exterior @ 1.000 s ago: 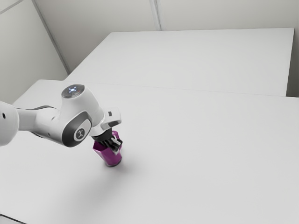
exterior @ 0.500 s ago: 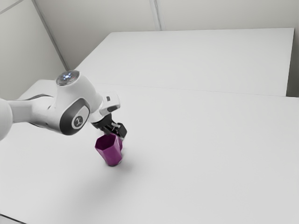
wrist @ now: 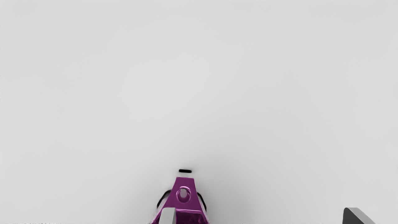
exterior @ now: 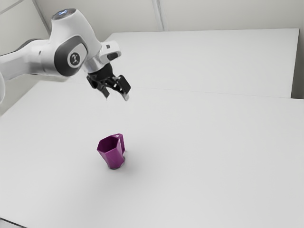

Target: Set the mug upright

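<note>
My gripper [exterior: 116, 95] hangs high above the table in the exterior view, its two fingers apart with nothing between them. Below it, well separated, the purple mug [exterior: 113, 154] stands upright on its base, its mouth facing up and its handle toward the exterior view's right and rear. In the wrist view the gripper [wrist: 259, 216] has its fingertips wide apart, and one tip overlaps the view of the mug [wrist: 185, 199], whose handle top and part of the rim show.
The white table [exterior: 204, 156] extends around the mug. Behind it lies another white surface [exterior: 204, 59], with pale walls beyond. A dark thin edge [exterior: 13, 223] crosses the exterior view's lower left corner.
My gripper has risen from beside the mug to high above it, and its fingers have come apart. The mug has shifted barely, and its handle is now uncovered.
</note>
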